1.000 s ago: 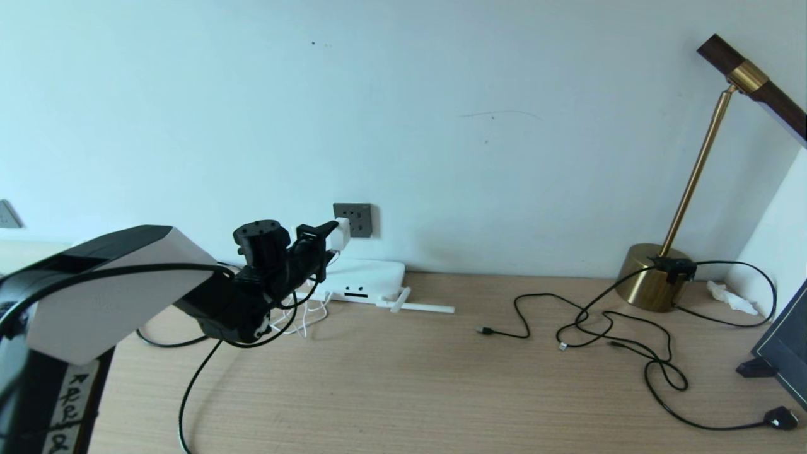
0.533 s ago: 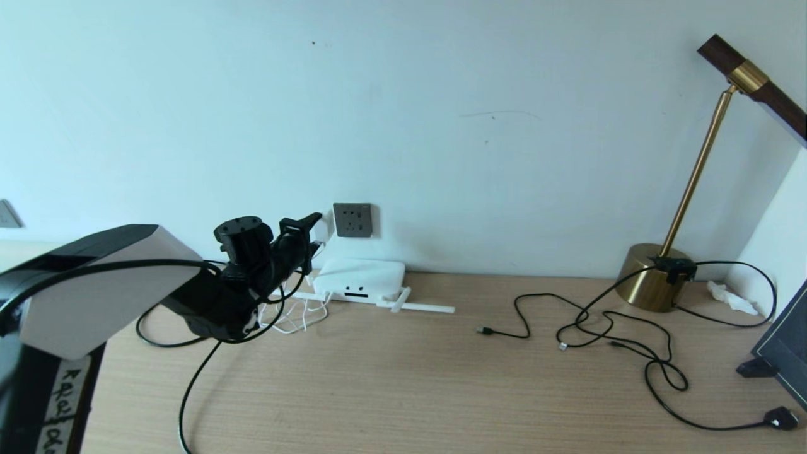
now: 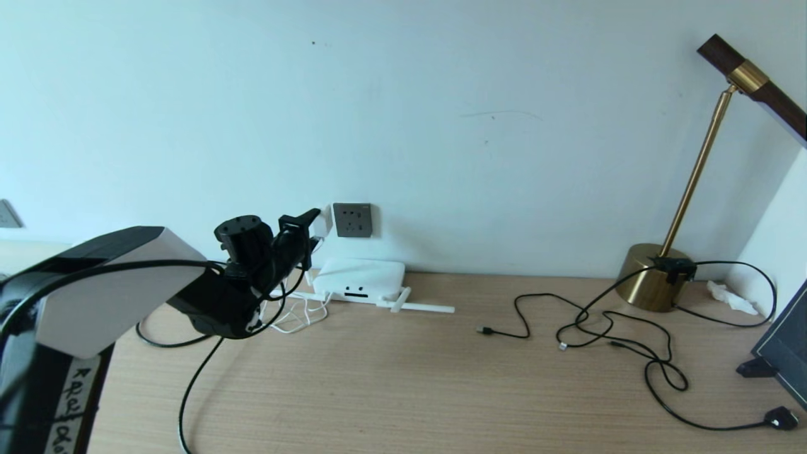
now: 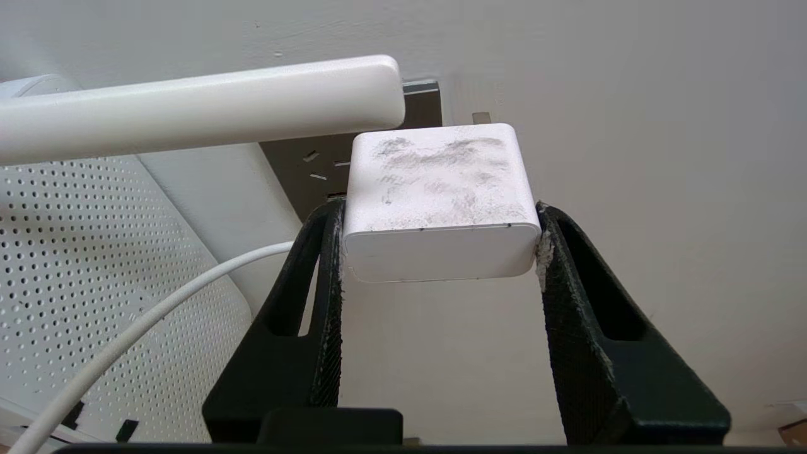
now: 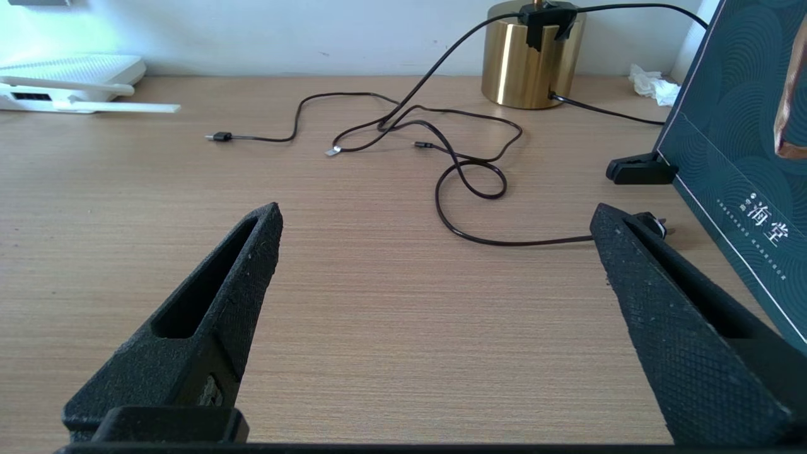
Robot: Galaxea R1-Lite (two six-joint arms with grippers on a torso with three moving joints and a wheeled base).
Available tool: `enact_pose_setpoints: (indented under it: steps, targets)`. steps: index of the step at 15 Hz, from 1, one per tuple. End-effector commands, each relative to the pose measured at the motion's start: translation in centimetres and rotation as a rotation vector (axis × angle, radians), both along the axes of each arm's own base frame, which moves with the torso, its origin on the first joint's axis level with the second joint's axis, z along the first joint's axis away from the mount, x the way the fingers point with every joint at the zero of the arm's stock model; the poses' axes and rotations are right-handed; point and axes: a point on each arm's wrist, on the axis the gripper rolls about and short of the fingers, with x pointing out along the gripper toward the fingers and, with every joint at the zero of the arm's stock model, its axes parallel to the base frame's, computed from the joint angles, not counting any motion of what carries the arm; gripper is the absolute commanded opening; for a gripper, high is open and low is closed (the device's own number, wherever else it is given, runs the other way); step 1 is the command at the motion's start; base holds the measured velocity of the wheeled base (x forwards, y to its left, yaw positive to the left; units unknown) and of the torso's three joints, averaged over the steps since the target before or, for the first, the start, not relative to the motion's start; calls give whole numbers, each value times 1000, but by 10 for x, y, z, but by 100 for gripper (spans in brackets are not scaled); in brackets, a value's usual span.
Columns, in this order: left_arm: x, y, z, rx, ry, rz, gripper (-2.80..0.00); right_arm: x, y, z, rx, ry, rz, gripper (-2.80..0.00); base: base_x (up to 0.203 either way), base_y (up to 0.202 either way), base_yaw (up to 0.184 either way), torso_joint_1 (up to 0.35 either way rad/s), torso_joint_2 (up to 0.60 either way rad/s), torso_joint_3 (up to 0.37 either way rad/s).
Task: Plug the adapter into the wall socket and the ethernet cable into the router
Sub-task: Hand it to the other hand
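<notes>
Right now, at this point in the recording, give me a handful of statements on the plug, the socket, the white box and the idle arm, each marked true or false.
1. The left end effector is shut on the small white rounded cube adapter. True.
2. The adapter is seated in the dark grey square wall socket. False: it is held beside the plate, to its left in the head view, and not plugged in.
3. The right end effector grips a thin black cord. False: it is open and empty above the wooden table.
4. The flat white router lies on the table below the socket. True.
5. The brass desk lamp stands left of the socket. False: it is far to the right.
</notes>
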Motion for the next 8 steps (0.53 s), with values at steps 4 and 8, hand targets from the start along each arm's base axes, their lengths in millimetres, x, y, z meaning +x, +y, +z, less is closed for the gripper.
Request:
enact_pose_setpoints:
  steps: [4,8]
  targets:
    - [3,3,-12,-10,-12,7,-280,0,0,0,0,0,1,0,0,0,0,0,0,0]
    - [4,5,-18,-6,0,9,-280,0,0,0,0,0,0,0,0,0,0,0,0,0]
